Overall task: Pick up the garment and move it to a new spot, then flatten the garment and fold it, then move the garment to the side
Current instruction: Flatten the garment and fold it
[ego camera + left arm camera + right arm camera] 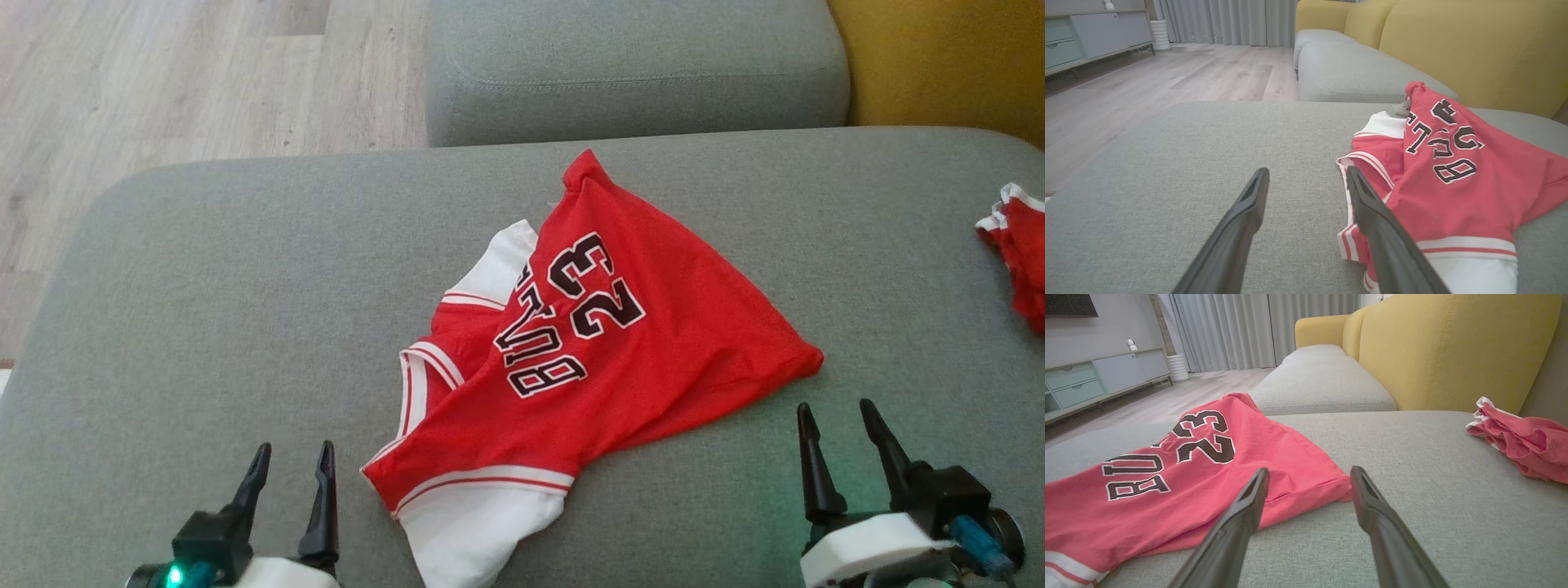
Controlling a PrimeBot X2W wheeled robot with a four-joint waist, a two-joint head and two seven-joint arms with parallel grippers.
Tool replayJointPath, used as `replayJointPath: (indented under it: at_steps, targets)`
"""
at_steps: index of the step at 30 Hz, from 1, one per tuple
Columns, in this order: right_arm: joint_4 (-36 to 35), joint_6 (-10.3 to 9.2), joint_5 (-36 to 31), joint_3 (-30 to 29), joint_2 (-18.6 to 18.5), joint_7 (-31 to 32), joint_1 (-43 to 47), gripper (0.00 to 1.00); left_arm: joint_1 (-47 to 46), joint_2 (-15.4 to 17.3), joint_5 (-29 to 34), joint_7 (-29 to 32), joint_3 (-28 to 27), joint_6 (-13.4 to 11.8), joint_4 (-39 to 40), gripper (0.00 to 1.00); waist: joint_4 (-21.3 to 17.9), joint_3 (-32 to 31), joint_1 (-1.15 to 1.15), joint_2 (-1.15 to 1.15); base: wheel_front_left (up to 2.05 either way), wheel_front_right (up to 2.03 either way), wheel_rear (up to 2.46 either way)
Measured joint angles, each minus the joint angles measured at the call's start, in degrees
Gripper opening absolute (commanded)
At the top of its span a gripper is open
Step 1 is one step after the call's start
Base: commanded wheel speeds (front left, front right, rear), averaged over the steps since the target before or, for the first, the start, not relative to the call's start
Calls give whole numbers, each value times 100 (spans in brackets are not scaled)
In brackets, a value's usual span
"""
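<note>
A rumpled red-and-white basketball jersey with black number 23 (pixel 604 343) lies partly folded over itself at the middle of a broad grey fabric sofa seat (pixel 204 286), not yet lifted. At its near-left edge hovers the robot's left gripper (pixel 295 447), fingers spread and empty. The right gripper (pixel 834 406), likewise spread wide and empty, hangs just near of the jersey's right corner. The two seem poised to take one side each for the pick-up. A bunched red cloth (pixel 1020 245) sits at the far right, well apart, beside the mustard-yellow backrest (pixel 939 57).
</note>
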State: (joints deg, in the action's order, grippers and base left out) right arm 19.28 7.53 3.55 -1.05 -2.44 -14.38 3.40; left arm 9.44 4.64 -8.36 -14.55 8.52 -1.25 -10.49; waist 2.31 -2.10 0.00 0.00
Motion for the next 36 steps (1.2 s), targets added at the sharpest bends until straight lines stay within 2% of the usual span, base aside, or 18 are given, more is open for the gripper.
replayJointPath:
  at_steps: [13, 17, 20, 28, 31, 36]
  targets:
    - [-5, 0, 3, 11, 0, 0, -25, 100, -2, -115, 115, 1, -47, 110, -4, 100, -58, 41, 0, 0, 0, 0, 0]
    - [-37, 0, 73, 82, -2, 0, -47, 100, 0, -130, -43, 46, -7, 125, -164, 100, -76, 32, 0, 0, 0, 0, 0]
    - [-34, 0, 74, 102, -65, 55, -142, 100, 2, -131, -225, 715, 80, 130, -151, 100, -75, 28, 0, 0, 0, 0, 0]
    - [109, 0, 147, 282, -616, 1072, -811, 100, 452, -136, -935, 2987, 485, 176, 870, 100, -12, 90, 0, 0, 0, 0, 0]
    - [257, 0, 194, 366, -777, 1497, -995, 100, 661, -135, -1256, 3500, 609, 166, 1155, 100, -15, 165, 0, 0, 0, 0, 0]
    - [617, 0, 303, 419, -961, 2067, -1550, 100, 699, -112, -1327, 4018, 779, 168, 1179, 100, -24, 384, 0, 0, 0, 0, 0]
